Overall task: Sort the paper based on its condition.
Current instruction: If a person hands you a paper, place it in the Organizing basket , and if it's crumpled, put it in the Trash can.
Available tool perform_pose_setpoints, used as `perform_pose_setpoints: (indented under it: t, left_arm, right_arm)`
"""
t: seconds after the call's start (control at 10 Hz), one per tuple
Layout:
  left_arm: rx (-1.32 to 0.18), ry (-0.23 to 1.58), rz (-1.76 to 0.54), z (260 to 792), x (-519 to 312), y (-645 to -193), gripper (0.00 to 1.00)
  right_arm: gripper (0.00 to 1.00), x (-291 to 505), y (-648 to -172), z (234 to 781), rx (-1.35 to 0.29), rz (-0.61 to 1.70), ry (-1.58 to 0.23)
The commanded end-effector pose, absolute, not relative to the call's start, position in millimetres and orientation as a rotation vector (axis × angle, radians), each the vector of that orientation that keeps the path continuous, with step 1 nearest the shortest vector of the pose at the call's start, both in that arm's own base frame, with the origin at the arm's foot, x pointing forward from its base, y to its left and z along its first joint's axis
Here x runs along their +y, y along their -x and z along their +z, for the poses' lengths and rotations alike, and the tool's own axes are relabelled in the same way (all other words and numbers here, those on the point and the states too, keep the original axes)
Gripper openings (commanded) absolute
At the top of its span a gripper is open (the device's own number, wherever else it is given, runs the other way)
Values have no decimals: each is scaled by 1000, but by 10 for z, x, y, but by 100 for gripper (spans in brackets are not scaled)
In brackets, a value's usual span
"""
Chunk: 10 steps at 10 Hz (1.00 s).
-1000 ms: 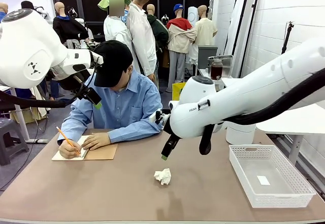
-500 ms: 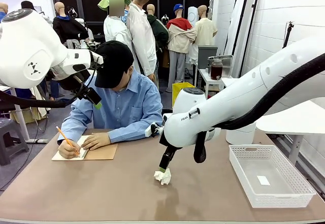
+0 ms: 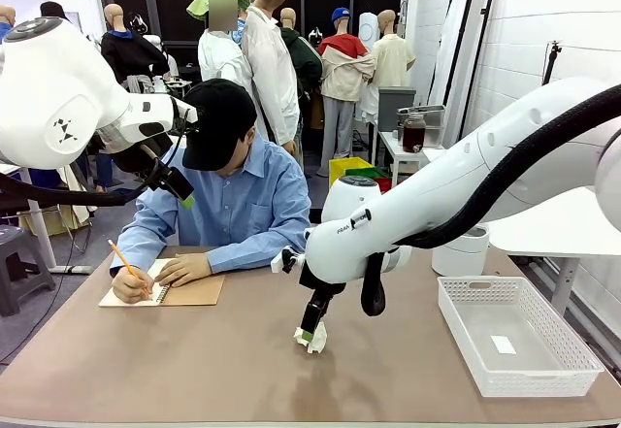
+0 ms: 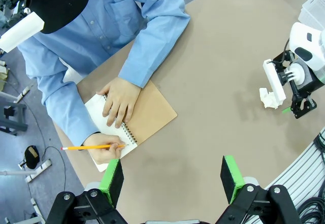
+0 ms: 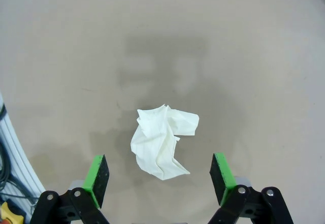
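Note:
A crumpled white ball of paper [image 3: 314,341] lies on the brown table near the middle front. My right gripper [image 3: 309,332] hangs straight over it, open, one green pad on each side of the paper [image 5: 162,142] in the right wrist view. The fingers [image 5: 97,176] stand apart from the paper. My left gripper [image 3: 181,190] is held high at the left, in front of the person's upper arm, open and empty. In the left wrist view my left gripper [image 4: 172,176] looks down on the table, with the crumpled paper [image 4: 268,96] far off beside my right gripper [image 4: 289,97].
A person sits at the far side and writes with a yellow pencil [image 3: 127,269] in a spiral notebook [image 3: 189,292] with a tan cover. A white mesh basket [image 3: 468,339] stands at the right, holding a small white scrap [image 3: 504,345].
My right arm has swung left and come down, from above and beside the crumpled paper to right over it. The jaws stayed open. The left arm has not moved.

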<state>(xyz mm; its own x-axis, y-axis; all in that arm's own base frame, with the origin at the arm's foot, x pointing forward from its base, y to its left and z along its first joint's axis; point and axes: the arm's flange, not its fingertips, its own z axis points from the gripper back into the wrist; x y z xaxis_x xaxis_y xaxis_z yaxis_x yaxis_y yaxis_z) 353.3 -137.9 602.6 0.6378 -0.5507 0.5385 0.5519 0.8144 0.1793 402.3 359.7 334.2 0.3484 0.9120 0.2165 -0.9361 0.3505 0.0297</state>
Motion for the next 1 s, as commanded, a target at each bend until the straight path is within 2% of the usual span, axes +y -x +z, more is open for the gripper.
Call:
perform_pose_setpoints:
  t: [0.0, 0.9]
  left_arm:
    - [-617, 5, -636, 6035, -1371, -3530, 100]
    - [-617, 5, -636, 6035, -1371, -3530, 100]
  right_arm:
    - [100, 3629, -4116, 3318, -147, 1245, -146]
    - [100, 3762, -4232, 3129, -67, 1254, -122]
